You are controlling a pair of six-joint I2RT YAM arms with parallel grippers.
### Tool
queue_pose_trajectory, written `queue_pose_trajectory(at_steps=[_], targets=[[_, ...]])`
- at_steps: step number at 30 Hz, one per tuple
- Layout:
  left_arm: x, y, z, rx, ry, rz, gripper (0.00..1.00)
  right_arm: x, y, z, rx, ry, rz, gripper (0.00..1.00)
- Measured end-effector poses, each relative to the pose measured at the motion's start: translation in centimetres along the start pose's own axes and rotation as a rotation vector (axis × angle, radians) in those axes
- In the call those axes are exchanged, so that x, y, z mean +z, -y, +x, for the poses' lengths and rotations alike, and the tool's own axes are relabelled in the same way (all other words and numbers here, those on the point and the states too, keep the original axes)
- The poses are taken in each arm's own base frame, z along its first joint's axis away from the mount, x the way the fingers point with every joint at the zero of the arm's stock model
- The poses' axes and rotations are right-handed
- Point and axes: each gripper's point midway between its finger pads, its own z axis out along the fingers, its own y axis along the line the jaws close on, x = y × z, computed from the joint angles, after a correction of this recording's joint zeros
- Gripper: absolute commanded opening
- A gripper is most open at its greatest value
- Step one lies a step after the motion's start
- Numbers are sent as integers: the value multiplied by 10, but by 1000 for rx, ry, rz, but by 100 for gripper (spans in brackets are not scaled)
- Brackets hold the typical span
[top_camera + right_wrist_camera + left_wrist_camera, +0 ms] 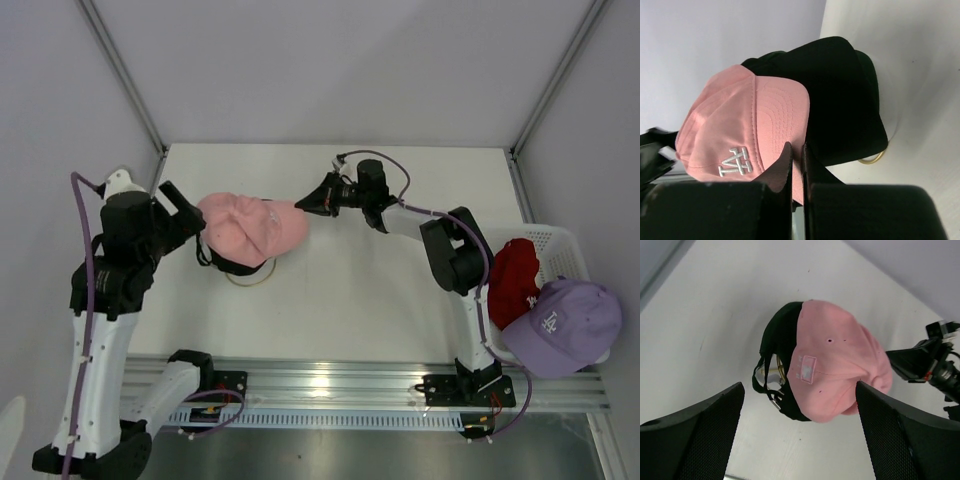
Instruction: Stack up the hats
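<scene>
A pink hat (250, 228) lies on top of a black hat (226, 264) at the table's left centre. From the back, the left wrist view shows the pink hat (835, 360) over the black one (777, 335). My left gripper (800, 440) stands wide open just behind them, holding nothing; it appears at the stack's left side in the top view (197, 235). My right gripper (796, 147) is shut on the pink hat's (740, 125) brim, with the black hat (845, 100) beneath. A red hat (513, 280) and a lavender hat (565, 325) sit at the right.
A gold wire stand (250, 280) carries the stack, and its ring shows under the black brim (872, 159). A white mesh basket (555, 240) at the table's right edge holds the red and lavender hats. Grey walls enclose the table on three sides.
</scene>
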Motion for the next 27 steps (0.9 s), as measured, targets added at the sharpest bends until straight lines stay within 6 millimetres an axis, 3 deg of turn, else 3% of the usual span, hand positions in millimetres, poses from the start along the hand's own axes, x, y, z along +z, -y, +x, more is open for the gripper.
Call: queue_pose_trajectory(at_steps=[3,6,11,17,21,27], targets=[[20,-8,24,-26,-88,-5,92,-1,-7,0,17,-8,-38,0],[28,-2,36,-45,-145,46,90,-3,-17,1,14,-19,-78,0],[36,11,28,-92,-134,145,88,-7,-32,3,7,-41,-113,0],[58,-8,18,-194,-107,194,80,-14,-65,4,-21,-59,-208,0],[72,-23,28,-270,-134,246,79,-16,-67,7,-12,-73,-214,0],[75,-4,38,-270,-185,417,77,-14,-60,8,-10,-89,-182,0]])
